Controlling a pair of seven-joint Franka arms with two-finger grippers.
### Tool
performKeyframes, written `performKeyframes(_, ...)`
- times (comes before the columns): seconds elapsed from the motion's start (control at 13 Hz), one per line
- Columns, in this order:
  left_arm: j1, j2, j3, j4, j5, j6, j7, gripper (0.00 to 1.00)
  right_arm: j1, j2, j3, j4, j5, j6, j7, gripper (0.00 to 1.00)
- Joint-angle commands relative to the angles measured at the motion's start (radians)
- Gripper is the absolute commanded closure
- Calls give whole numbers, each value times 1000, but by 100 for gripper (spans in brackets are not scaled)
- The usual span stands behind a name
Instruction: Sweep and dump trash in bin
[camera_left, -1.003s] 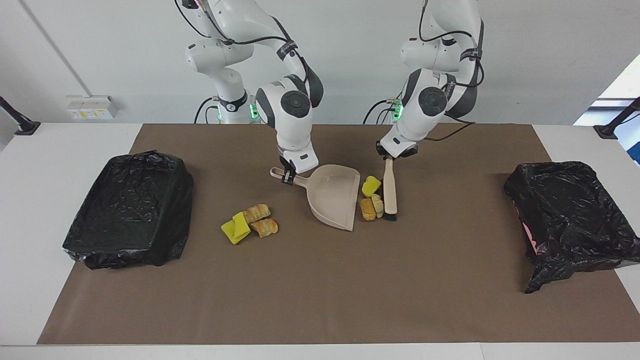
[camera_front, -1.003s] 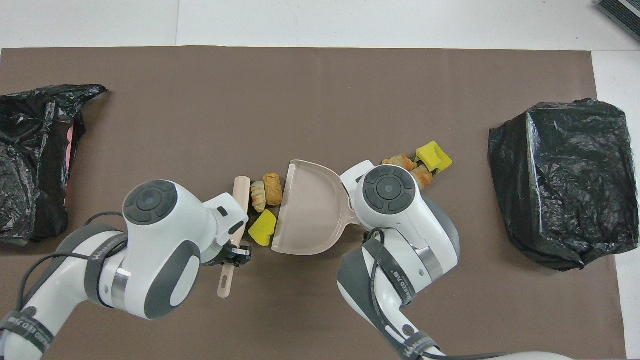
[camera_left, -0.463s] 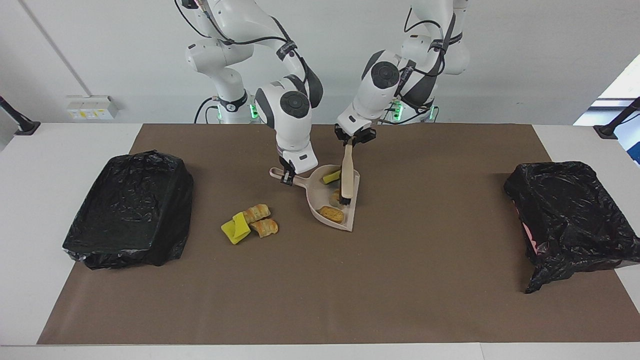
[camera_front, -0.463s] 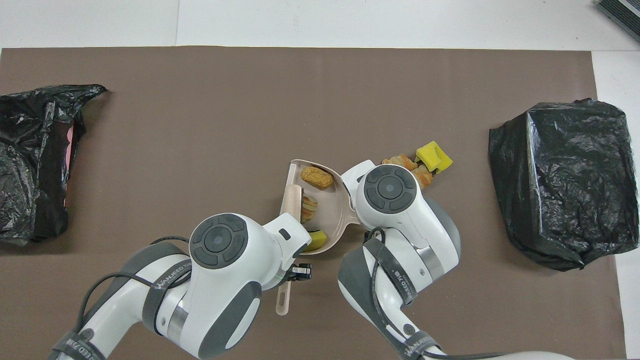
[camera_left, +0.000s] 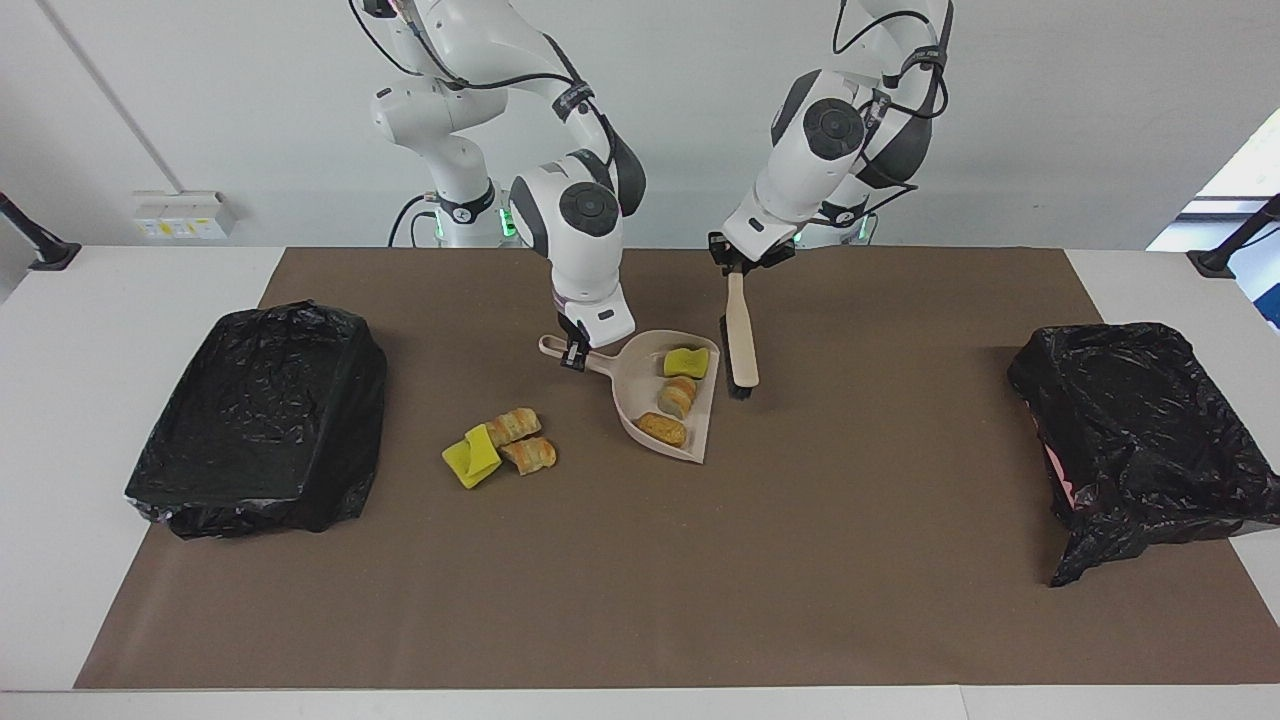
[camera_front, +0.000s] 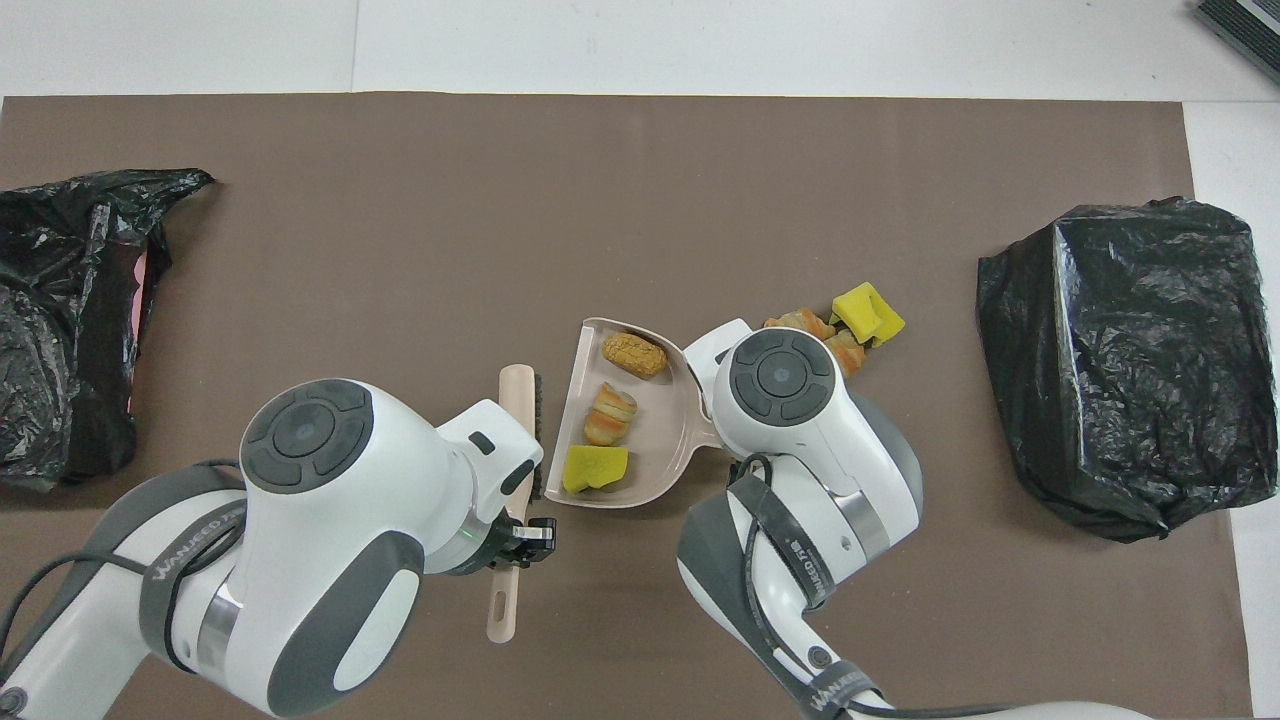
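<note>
Resting inside dustpan (camera_left: 668, 400) now: three scraps (camera_left: 677, 396); brush (camera_left: 741, 335) withdrawn.

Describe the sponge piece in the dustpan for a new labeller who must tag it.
Find the beige dustpan at the middle of the brown mat. Three scraps lie in it; the sponge piece is nearest the robots, yellow with a green back, while its two neighbours are brownish bread-like chunks.

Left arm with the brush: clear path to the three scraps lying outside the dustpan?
Probably not directly. The left gripper holds the brush at the dustpan's open edge; the loose scraps lie toward the right arm's end, with the dustpan and the right gripper on its handle between.
</note>
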Motion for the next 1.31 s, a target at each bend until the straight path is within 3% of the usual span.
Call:
performKeyframes(0.0, -9, -55, -9, -39, 4, -49, -104, 100, -12, -7, 5, -10, -9, 4, 37, 100)
performKeyframes(0.39, -138, -221, -76, -238, 25, 84, -250, 100, -150, -74, 5, 89, 20, -90, 13, 100)
performKeyframes(0.69, -155, -220, -272, -313, 25, 213, -414, 100, -342, -90, -3, 221, 67, -234, -174, 100)
performKeyframes(1.08, -283, -184, -291, -383, 25, 347, -523, 100, -635, -128, -10, 229, 69, -285, -432, 100)
performKeyframes(1.23, -287, -163, -291, -383, 25, 367, -536, 100, -759, -131, -12, 232, 49, -289, -530, 100)
